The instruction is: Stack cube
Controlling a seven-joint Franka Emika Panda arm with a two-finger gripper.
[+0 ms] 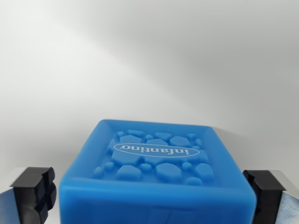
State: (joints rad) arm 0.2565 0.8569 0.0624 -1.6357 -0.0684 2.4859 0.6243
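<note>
While framed from above: blue Infantino cube (156, 175) fills the lower centre.
Gripper (152, 196): fingers (35, 191) spread wide, flanking the cube.
Contact: cannot tell.

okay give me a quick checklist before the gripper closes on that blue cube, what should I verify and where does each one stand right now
1. Blue cube sits between the two fingertips: ok.
2. Gripper open wide enough: ok, left pad and right pad stand outside the cube's sides.
3. Pads touching the cube: cannot tell; the left one looks very close.
4. Cube roughly centred: ok.
5. Cube top up, embossed face with logo visible: ok.
6. Second cube to stack on: cannot tell, none in view.
</note>
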